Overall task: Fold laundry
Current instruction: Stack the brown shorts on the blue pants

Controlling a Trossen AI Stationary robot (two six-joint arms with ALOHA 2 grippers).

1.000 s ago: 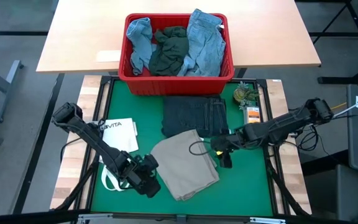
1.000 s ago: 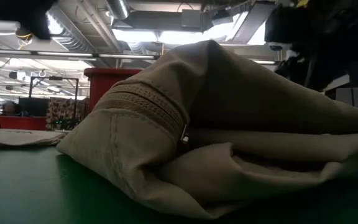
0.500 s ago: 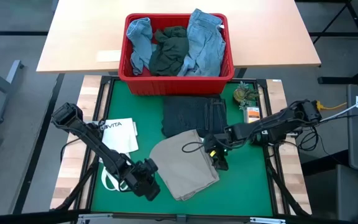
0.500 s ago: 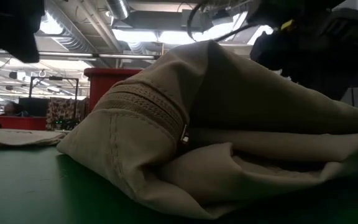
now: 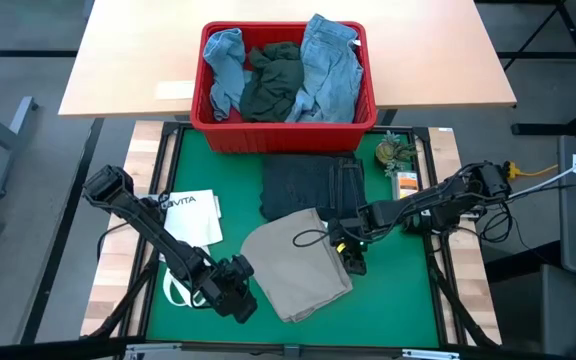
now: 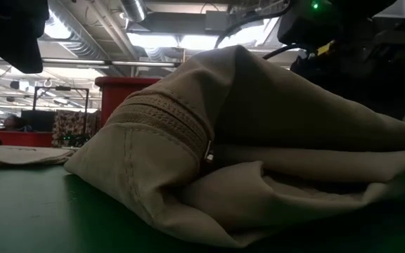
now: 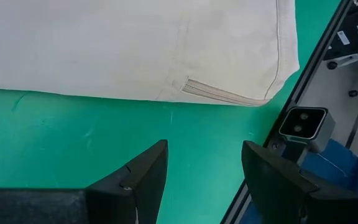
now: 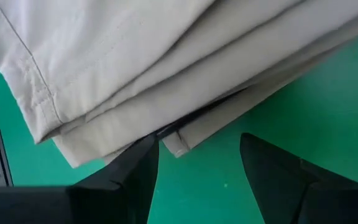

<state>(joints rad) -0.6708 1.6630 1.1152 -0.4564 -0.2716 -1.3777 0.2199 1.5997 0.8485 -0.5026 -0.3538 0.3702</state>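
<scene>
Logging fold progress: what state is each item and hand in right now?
khaki piece: folded, flat on the mat
dark jeans: folded, behind the khaki
red basket: holding unfolded clothes
tote bag: lying flat
left hand: open, empty, beside the khaki
right hand: open, at the khaki's edge
</scene>
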